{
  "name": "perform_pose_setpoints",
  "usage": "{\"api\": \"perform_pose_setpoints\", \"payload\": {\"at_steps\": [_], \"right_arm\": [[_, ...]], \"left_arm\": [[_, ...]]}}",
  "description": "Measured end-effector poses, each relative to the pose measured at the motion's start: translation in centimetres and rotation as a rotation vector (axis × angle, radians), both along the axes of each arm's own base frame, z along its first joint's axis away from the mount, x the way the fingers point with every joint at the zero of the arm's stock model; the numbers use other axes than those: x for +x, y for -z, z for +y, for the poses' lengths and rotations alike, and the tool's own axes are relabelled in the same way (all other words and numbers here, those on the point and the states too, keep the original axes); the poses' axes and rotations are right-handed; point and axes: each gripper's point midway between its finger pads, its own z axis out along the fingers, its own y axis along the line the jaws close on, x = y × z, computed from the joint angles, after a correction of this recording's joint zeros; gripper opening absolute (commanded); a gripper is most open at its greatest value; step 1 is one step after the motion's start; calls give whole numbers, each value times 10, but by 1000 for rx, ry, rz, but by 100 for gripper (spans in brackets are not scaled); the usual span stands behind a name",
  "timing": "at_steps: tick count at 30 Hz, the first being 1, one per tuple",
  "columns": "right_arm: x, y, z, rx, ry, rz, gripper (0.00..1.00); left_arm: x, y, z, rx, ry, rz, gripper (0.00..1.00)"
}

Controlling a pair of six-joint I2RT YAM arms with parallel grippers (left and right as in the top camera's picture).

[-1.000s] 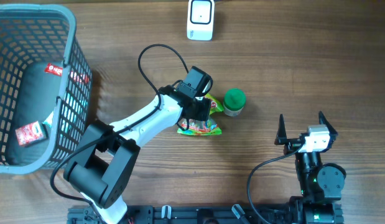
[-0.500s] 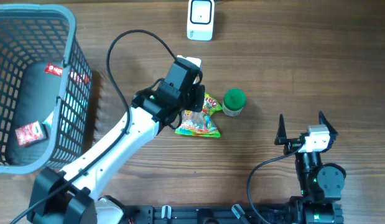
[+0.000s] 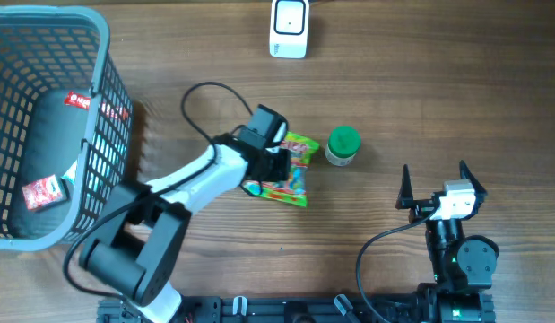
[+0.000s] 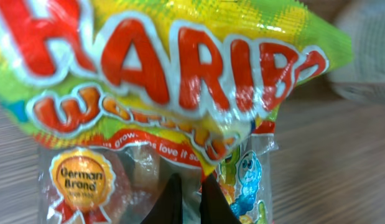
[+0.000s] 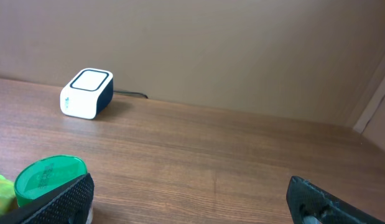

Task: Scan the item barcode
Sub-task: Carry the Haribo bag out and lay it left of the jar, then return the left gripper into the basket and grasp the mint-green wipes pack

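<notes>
The item is a yellow-green Haribo worms bag (image 3: 290,170) in the middle of the table. My left gripper (image 3: 279,161) is shut on its left part. In the left wrist view the bag (image 4: 180,81) fills the frame, and the two dark fingertips of the left gripper (image 4: 191,190) pinch its clear film with almost no gap. No barcode shows on the side I see. The white scanner (image 3: 289,27) stands at the table's far edge, also in the right wrist view (image 5: 86,93). My right gripper (image 3: 435,177) rests open near the front right, holding nothing (image 5: 189,193).
A green-lidded jar (image 3: 341,146) stands just right of the bag, and shows at the lower left of the right wrist view (image 5: 49,180). A grey mesh basket (image 3: 102,135) with a few packets takes up the left side. A black cable loops from the left arm.
The left gripper has shut on the bag, and the arm has swung and drawn back. The bag has shifted a little to the left and turned. The right arm has not moved.
</notes>
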Motion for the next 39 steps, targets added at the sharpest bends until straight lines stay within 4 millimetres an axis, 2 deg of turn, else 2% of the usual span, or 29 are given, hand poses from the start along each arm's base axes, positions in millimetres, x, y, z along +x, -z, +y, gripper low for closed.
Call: {"api": "perform_pose_setpoints", "payload": {"at_steps": [2,3,4,5,6,7,8,10,12,15,16,18,21,22,23,24,25,26,27,28,29,30,31,33,34,35,37,39], "right_arm": [[0,0,0,0,0,0,100],[0,0,0,0,0,0,100],[0,0,0,0,0,0,100],[0,0,0,0,0,0,100],[0,0,0,0,0,0,100],[0,0,0,0,0,0,100],[0,0,0,0,0,0,100],[0,0,0,0,0,0,100],[0,0,0,0,0,0,100],[0,0,0,0,0,0,100],[0,0,0,0,0,0,100],[0,0,0,0,0,0,99],[0,0,0,0,0,0,100],[0,0,0,0,0,0,100],[0,0,0,0,0,0,100],[0,0,0,0,0,0,100],[0,0,0,0,0,0,100],[0,0,0,0,0,0,100],[0,0,0,0,0,1,100],[0,0,0,0,0,2,100],[0,0,0,0,0,2,100],[0,0,0,0,0,2,100],[0,1,0,0,0,2,100],[0,1,0,0,0,2,100],[0,0,0,0,0,2,100],[0,1,0,0,0,3,100],[0,0,0,0,0,2,100],[0,0,0,0,0,2,100]], "left_arm": [[11,-18,20,11,-58,-37,4],[23,-51,26,-21,-89,-130,5],[26,-66,26,-41,-92,-171,5],[29,-92,23,-79,-90,-238,5],[30,-106,21,-98,-87,-272,5],[30,-118,18,-117,-81,-303,5],[30,-119,16,-120,-80,-303,5],[30,-98,15,-100,-98,-244,7],[30,-62,15,-66,-138,-148,13],[22,-3,19,3,-178,-3,4],[22,4,18,9,-183,16,4],[21,6,19,15,-190,28,4],[19,0,20,14,-193,27,17],[20,-10,20,4,-198,12,26],[25,-35,18,-35,-201,-47,45],[29,-63,16,-74,-204,-113,74],[34,-103,20,-110,-217,-219,100],[37,-137,28,-125,-241,-323,100],[38,-182,42,-134,-266,-465,100],[34,-212,53,-130,-277,-562,100],[23,-257,73,-127,-299,-712,100],[14,-291,93,-111,-327,-827,100],[2,-323,125,-56,-383,-956,100],[-9,-352,166,63,-445,-1083,100],[-8,-368,199,150,-551,-1154,100],[-8,-376,219,184,-633,-1179,100],[-12,-379,264,232,-813,-1184,100],[-22,-370,311,244,-996,-1138,100]]}}
